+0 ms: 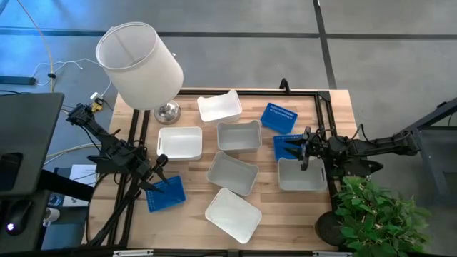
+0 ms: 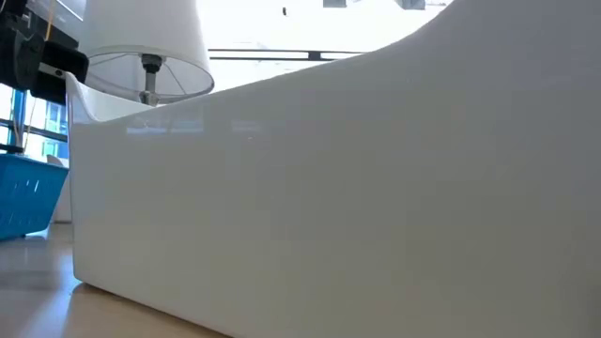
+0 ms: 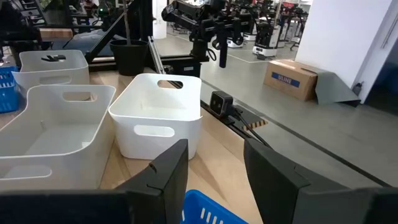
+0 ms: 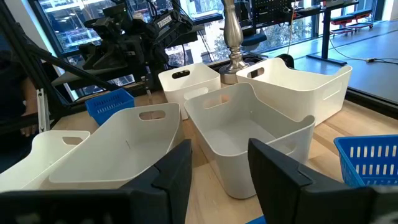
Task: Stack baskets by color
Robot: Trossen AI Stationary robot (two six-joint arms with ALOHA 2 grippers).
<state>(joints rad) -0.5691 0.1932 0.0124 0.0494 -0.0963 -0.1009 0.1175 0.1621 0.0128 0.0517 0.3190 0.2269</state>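
While both grippers hang open-jawed, we'd lower the left gripper (image 1: 161,161) squarely over the blue basket (image 1: 166,194) at the front left, right gripper (image 1: 298,148) waiting

The left gripper (image 1: 161,161) and the right gripper (image 1: 291,147) reach inward from opposite sides, each with fingers parted and nothing between them.
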